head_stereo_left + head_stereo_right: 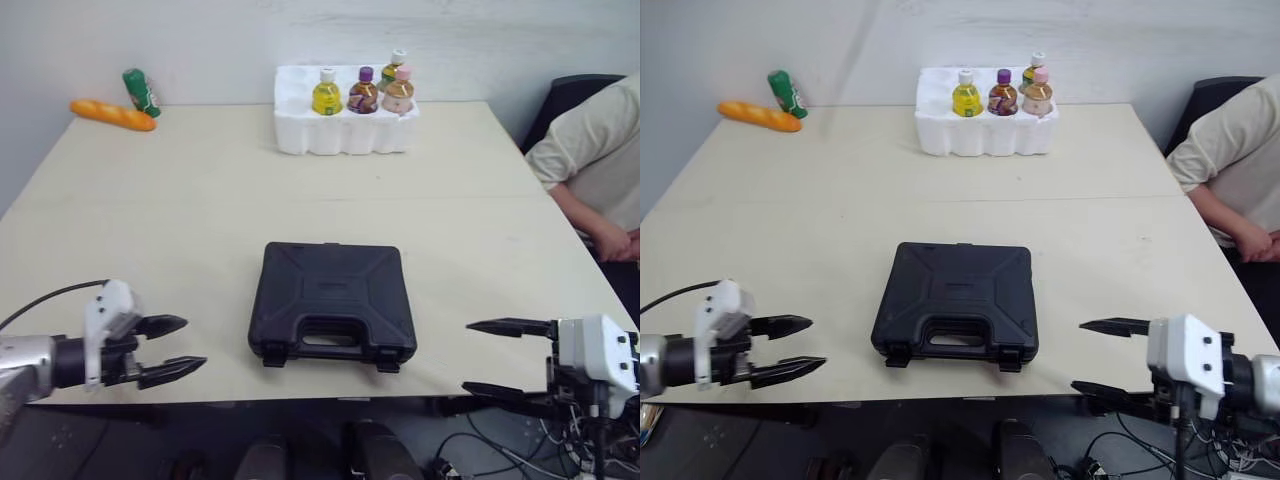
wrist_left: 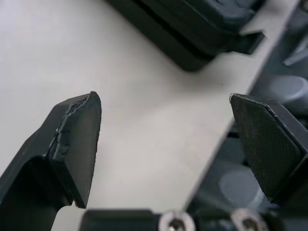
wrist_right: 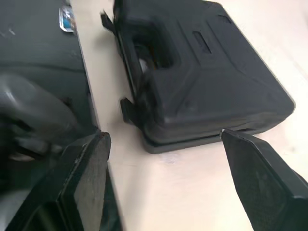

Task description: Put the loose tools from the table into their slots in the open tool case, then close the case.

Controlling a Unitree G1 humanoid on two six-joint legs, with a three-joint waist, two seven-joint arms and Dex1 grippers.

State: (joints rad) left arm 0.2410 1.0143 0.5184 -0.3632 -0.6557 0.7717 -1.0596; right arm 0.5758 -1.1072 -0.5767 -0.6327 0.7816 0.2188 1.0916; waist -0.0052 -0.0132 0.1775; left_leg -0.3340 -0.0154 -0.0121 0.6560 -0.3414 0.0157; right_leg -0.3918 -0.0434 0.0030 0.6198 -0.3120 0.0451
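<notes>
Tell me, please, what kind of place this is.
Probably an office or lab room set up for robot trials: a plain pale table by a bare wall, a person at a black office chair, and a foam tray of drink bottles.

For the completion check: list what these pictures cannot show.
Tool case contents: hidden by its shut lid, all views.
Front latches: too small in the eye views to tell if fastened.
Person: cut off by the eye views' right edge.
Labels on the bottles: too small to read, eye views.
</notes>
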